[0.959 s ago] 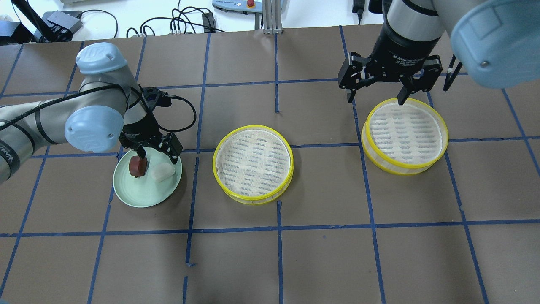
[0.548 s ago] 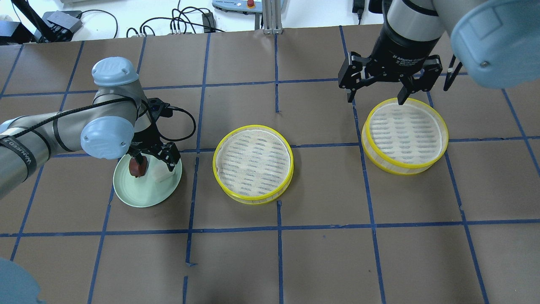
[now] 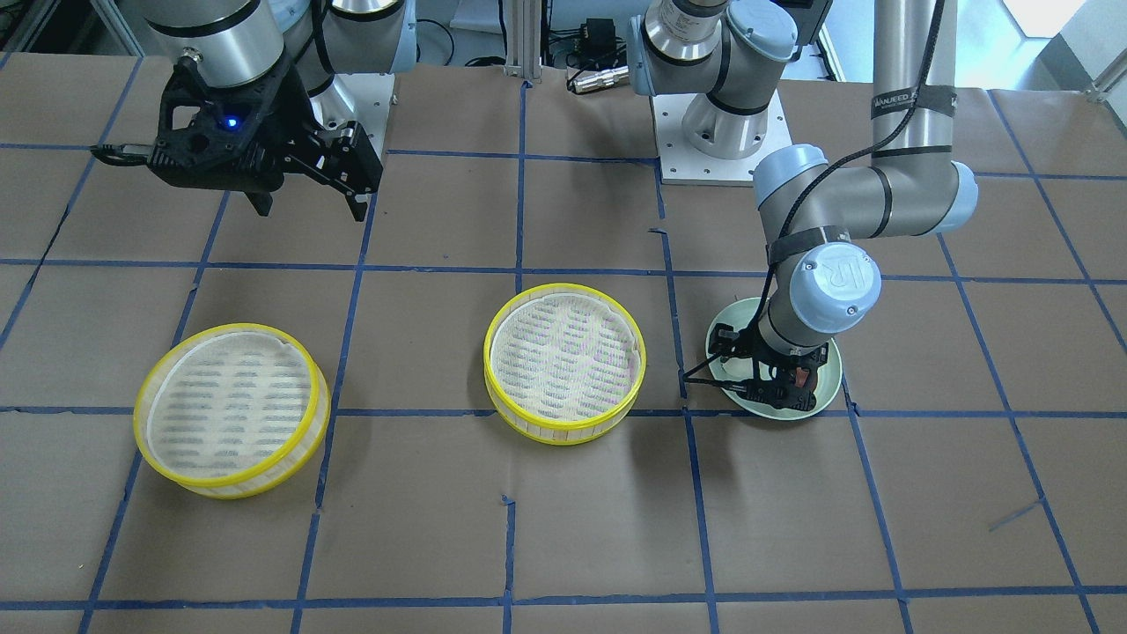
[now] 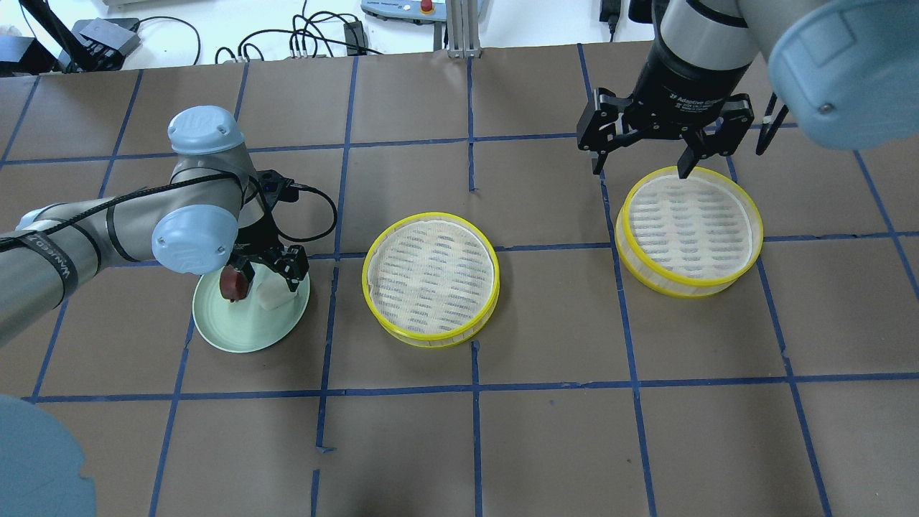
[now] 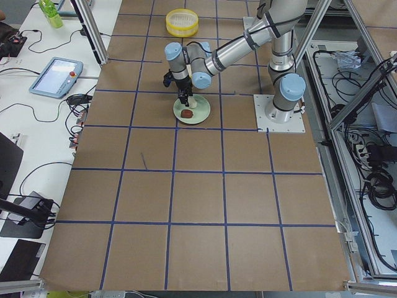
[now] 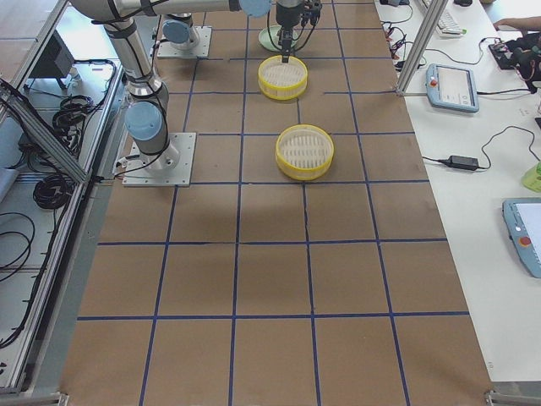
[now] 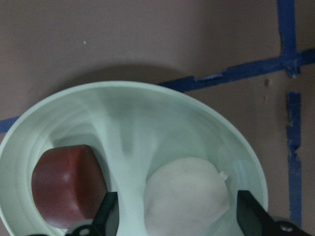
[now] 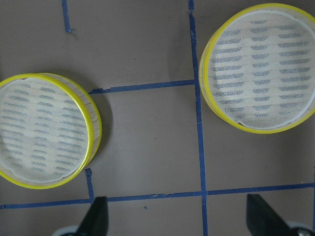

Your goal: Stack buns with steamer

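the white bun (image 7: 184,196) looks soft. it could get squashed if the left gripper (image 4: 268,280) squeezes too hard, or slip out if the squeeze is weak. one finger (image 7: 106,214) is just beside the red bun (image 7: 66,187) and could bump it. both buns sit on the green plate (image 7: 147,108). the left jaws are wide open around the white bun and hold nothing. the right gripper (image 4: 639,171) is wide open and empty too, by the right steamer (image 4: 689,230).

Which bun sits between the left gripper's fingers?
The white bun; the open left gripper has a finger on each side. The reddish-brown bun lies outside them, on the same green plate.
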Tool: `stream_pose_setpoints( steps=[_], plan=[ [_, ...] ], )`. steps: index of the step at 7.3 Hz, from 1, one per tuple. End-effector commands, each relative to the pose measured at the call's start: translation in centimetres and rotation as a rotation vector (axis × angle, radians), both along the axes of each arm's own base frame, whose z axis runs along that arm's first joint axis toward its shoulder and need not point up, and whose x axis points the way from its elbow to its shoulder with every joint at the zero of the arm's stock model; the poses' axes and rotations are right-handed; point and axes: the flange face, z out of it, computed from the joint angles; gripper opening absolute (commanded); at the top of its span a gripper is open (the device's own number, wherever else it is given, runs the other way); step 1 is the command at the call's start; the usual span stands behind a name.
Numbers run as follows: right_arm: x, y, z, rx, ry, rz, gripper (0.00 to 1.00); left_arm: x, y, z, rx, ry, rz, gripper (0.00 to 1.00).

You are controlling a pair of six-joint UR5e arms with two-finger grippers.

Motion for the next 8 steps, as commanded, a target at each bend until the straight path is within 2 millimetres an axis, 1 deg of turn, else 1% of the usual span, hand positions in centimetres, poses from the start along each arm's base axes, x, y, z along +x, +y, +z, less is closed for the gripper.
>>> stream_pose_setpoints(
  steps=[1,2,3,4,5,6,7,8],
  plan=[
    [-0.3,0.0,0.3,0.001,0.0,-0.004,1.0,0.0,-0.3,0.5,-0.021,-0.005,0.023,0.04],
    [-0.2,0.0,0.5,-0.005,-0.005,-0.004,1.0,-0.2,-0.7,1.4,-0.05,0.005,0.078,0.02],
    [0.2,0.1,0.5,0.0,-0.005,0.003,1.0,-0.4,-0.9,2.9,-0.085,0.011,0.09,0.02],
    [0.2,0.2,0.0,0.01,0.0,0.008,1.0,-0.9,-0.9,6.4,-0.146,0.013,0.127,0.02],
    [-0.1,0.0,-1.3,0.053,0.011,0.005,1.0,-2.4,-0.9,9.2,-0.186,0.087,0.223,0.03],
    [-1.5,0.2,-3.5,0.104,0.08,-0.005,1.0,-5.5,-1.2,11.0,-0.18,0.18,0.292,0.04],
    [-5.1,-0.8,-5.1,0.067,0.199,0.0,0.91,-10.1,-0.8,11.7,-0.185,0.193,0.321,0.04],
    [-8.3,-1.1,-8.0,0.095,0.171,-0.03,0.97,-15.5,1.0,10.6,-0.16,0.178,0.378,0.04]
  ],
)
